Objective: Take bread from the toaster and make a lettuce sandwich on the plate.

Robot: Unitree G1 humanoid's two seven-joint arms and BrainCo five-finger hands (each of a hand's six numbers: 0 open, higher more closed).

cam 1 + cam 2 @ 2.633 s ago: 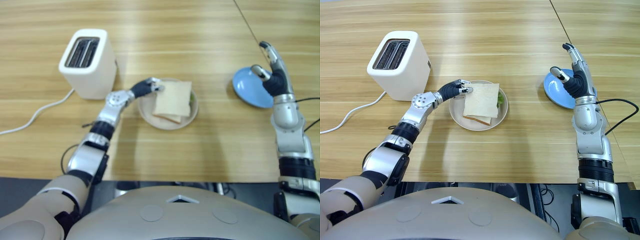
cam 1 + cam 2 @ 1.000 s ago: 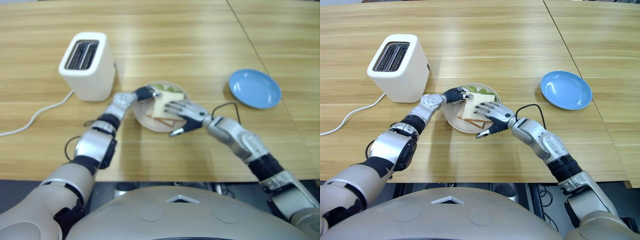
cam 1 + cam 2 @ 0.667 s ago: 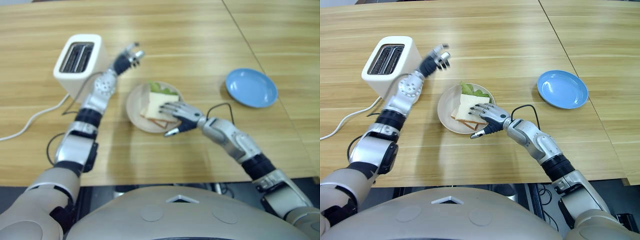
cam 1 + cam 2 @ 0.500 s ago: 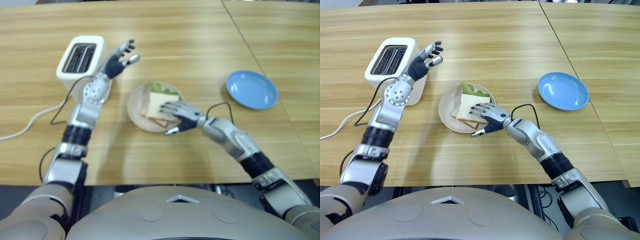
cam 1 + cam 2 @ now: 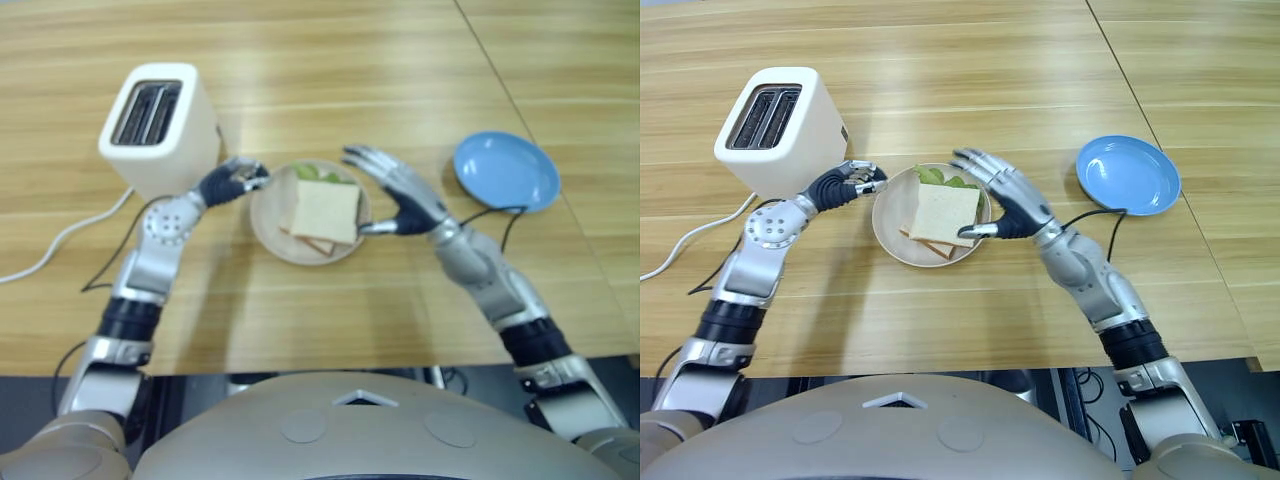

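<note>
On the wooden table, your plate carries the stacked sandwich, lettuce peeking out at its far edge. Your right hand is spread wide just right of the plate. Your left hand, curled and empty, sits just left of it. Assembly looks finished, so next push the plate forward with both hands.
</note>
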